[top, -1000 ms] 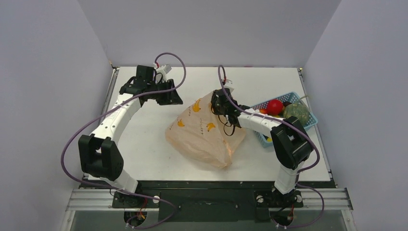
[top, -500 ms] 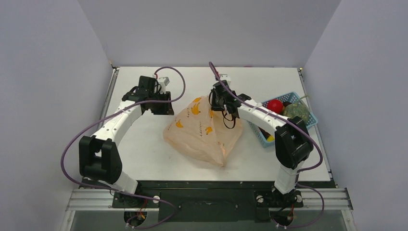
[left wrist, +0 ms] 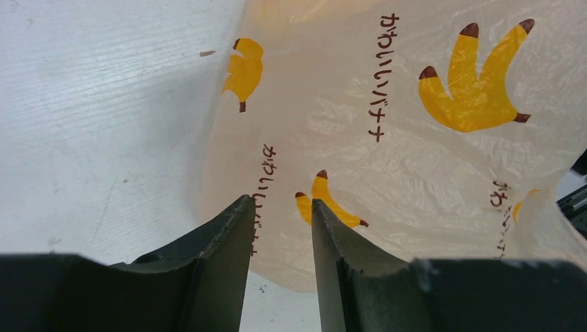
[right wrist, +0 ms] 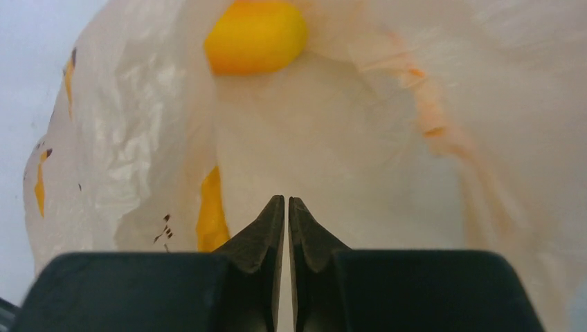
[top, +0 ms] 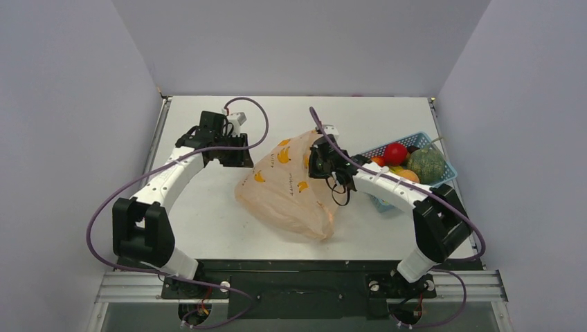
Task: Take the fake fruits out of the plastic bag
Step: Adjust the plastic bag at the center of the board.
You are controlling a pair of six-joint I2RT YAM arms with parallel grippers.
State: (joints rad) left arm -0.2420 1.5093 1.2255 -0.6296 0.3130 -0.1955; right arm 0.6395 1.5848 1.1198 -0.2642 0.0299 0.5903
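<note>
Your right gripper is clenched at the mouth of the plastic bag; next, unclench and reach the yellow fruit inside.

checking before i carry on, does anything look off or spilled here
Nothing spilled or damaged. The plastic bag lies slumped and crumpled mid-table with a yellow fruit showing inside it, while a red fruit and green melon sit in the blue basket.
</note>
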